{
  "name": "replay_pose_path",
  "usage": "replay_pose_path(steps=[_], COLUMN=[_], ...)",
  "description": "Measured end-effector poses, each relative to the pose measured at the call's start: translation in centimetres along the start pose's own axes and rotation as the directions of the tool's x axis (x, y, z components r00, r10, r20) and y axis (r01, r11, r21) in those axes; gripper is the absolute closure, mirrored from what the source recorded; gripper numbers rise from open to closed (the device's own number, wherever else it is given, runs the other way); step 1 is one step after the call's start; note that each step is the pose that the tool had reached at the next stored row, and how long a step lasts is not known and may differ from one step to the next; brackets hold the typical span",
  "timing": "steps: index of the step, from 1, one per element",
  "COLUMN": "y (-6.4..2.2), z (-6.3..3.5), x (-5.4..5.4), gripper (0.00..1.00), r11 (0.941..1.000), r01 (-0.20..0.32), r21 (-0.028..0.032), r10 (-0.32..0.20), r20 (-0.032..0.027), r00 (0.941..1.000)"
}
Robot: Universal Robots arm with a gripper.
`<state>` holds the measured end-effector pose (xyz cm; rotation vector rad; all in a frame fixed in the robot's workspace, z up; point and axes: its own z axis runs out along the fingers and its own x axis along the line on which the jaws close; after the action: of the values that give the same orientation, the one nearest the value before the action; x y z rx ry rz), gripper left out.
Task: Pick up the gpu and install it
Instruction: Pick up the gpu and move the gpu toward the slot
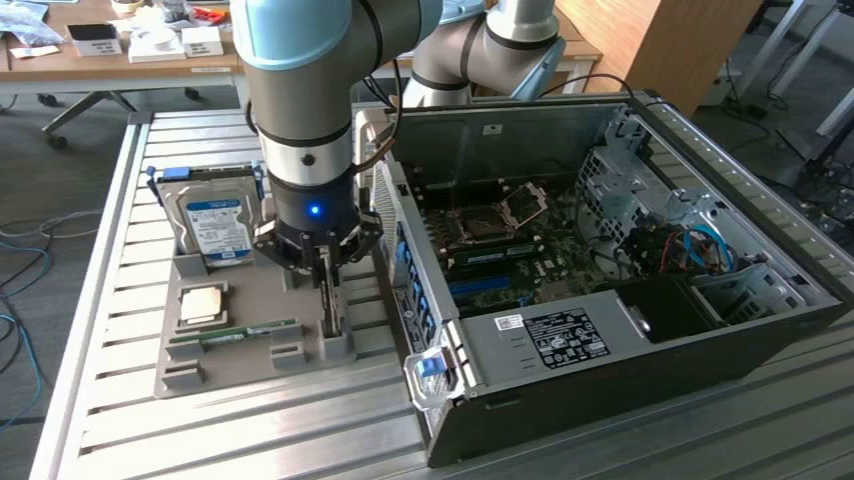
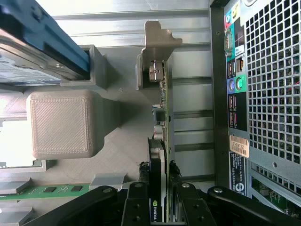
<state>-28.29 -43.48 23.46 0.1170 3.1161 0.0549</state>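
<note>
The gpu stands on edge in a slot of the grey printed holder, a thin dark card with a metal bracket at its far end. My gripper points straight down over it. In the wrist view the gpu runs away from the gripper, and the two black fingers press against its two faces near the end with the green logo. The card still sits in its slot.
The open computer case lies at the exterior view's right, motherboard exposed; its rear panel is close beside the card. The holder also carries a hard drive, a processor and a green memory stick.
</note>
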Motion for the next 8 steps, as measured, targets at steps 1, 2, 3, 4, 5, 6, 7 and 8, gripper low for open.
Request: replay_pose_path(steps=[1,2,3,4,5,6,7,8], y=[0.00,0.00,0.00,0.00,0.00,0.00,0.00,0.00], z=[0.00,0.00,0.00,0.00,0.00,0.00,0.00,0.00], x=[0.00,0.00,0.00,0.00,0.00,0.00,0.00,0.00], gripper=[0.73,0.73,0.73,0.73,0.73,0.73,0.73,0.73], r11=[1.0000,1.0000,1.0000,1.0000,1.0000,1.0000,1.0000,1.0000], r01=[0.000,0.000,0.000,0.000,0.000,0.000,0.000,0.000], r21=[-0.0001,0.0000,0.0000,0.0000,0.0000,0.0000,0.0000,-0.0001], r10=[0.000,0.000,0.000,0.000,0.000,0.000,0.000,0.000], r20=[0.0000,0.0000,0.0000,0.0000,0.0000,0.0000,0.0000,0.0000], r00=[1.0000,1.0000,1.0000,1.0000,1.0000,1.0000,1.0000,1.0000])
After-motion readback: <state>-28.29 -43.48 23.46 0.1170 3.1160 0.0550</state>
